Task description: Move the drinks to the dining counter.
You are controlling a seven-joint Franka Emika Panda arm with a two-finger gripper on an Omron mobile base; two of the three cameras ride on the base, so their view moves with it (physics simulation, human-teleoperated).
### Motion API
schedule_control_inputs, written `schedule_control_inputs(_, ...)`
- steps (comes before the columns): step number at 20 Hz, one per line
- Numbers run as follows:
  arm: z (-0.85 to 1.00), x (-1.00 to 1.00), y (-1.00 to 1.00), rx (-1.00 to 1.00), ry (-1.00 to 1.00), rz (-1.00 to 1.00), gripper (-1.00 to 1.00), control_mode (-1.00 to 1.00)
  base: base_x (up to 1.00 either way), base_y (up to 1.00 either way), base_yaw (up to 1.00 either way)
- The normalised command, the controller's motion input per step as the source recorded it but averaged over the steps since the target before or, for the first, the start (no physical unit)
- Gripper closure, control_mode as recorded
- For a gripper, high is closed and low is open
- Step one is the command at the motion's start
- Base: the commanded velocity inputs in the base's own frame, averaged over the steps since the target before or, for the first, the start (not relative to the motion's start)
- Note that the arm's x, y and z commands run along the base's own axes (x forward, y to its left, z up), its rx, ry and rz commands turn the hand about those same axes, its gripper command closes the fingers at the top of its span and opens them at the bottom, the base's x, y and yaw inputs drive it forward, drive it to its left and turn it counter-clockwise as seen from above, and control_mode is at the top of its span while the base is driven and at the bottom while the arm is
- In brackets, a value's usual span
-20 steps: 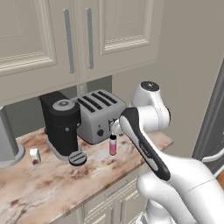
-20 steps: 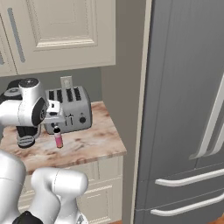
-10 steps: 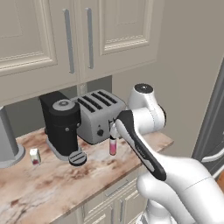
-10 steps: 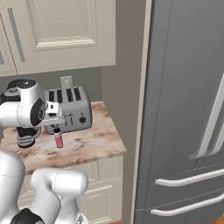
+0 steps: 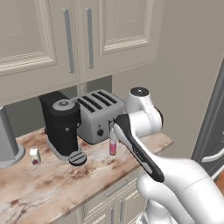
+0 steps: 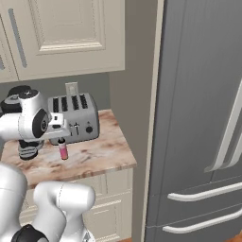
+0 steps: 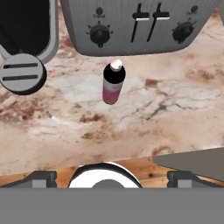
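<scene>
Hand view: pink bottle [image 7: 113, 84] fronts toaster [image 7: 140, 24], beside coffee machine [image 7: 26, 30]

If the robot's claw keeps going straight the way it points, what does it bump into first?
Probably the pink bottle, which stands almost dead ahead of the open claw on the marbled counter. The toaster is behind it.

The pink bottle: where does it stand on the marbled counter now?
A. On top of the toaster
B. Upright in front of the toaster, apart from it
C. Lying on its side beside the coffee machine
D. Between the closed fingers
B: the pink bottle stands upright on the counter, just in front of the toaster, with a gap between them.
</scene>
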Motion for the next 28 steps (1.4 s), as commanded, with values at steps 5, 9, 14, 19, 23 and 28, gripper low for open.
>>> schedule_control_inputs(5, 0.00, 0.01, 0.00, 0.00, 0.00, 0.00, -1.00, -1.00, 0.00, 0.00, 0.00)
schedule_control_inputs(9, -0.03, 0.02, 0.00, 0.00, 0.01, 0.00, -1.00, -1.00, 0.00, 0.00, 0.00)
schedule_control_inputs(14, -0.14, 0.16, 0.00, 0.00, 0.02, 0.00, -1.00, -1.00, 0.00, 0.00, 0.00)
schedule_control_inputs(19, -0.20, 0.31, 0.00, 0.00, 0.03, 0.00, -1.00, -1.00, 0.00, 0.00, 0.00)
schedule_control_inputs(23, -0.04, 0.28, 0.00, 0.00, 0.00, 0.00, -1.00, -1.00, 0.00, 0.00, 0.00)
schedule_control_inputs(28, 0.00, 0.20, 0.16, 0.00, 0.00, 0.00, -1.00, -1.00, 0.00, 0.00, 0.00)
